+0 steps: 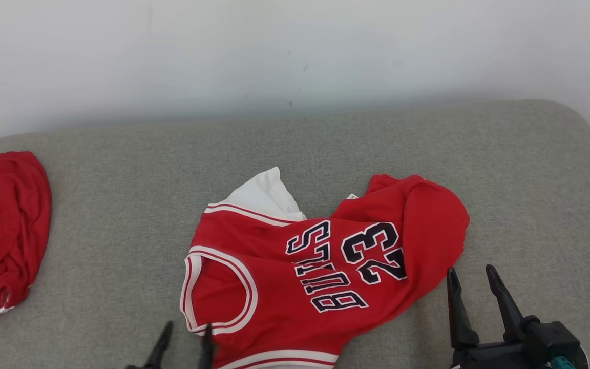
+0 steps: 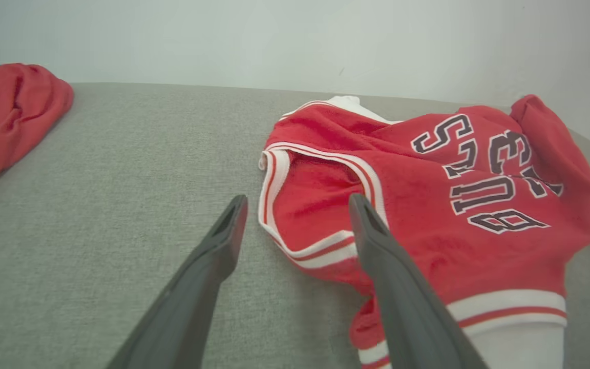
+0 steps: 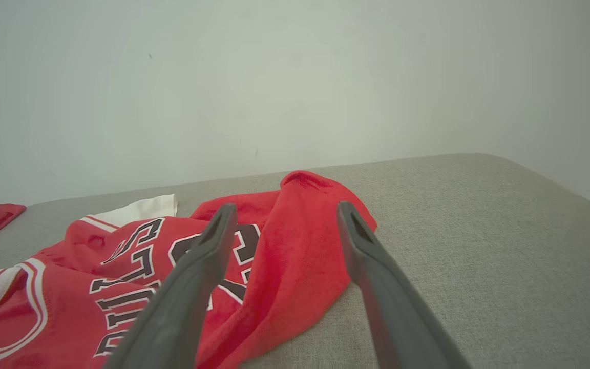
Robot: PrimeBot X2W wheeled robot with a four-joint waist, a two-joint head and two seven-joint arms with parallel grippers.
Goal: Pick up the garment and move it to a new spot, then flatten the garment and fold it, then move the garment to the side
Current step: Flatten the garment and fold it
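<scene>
Nearest to us, our left tool (image 1: 187, 328) stands spread wide with nothing between its fingers. One finger is over the bare grey upholstered surface (image 1: 121, 215). The other crosses the white-trimmed neckline at the near left of the jersey (image 1: 285, 277); we cannot tell whether it touches the cloth. Our right tool (image 1: 471, 271) is spread just as wide and empty. In the head view it sits over bare upholstery just beside the jersey's right edge, apart from the cloth.

The jersey itself lies rumpled in the middle of the surface, between the two tools and a little beyond them. It is red with white and red bands and dark lettering reading BULLS and 23. A white flap sticks out at its far left side, and the right part is folded over in a hump.

Further off to the left, well apart from the jersey, a second red garment (image 1: 8, 225) lies bunched at the surface's edge. Behind everything rises a pale wall (image 1: 295, 51).
</scene>
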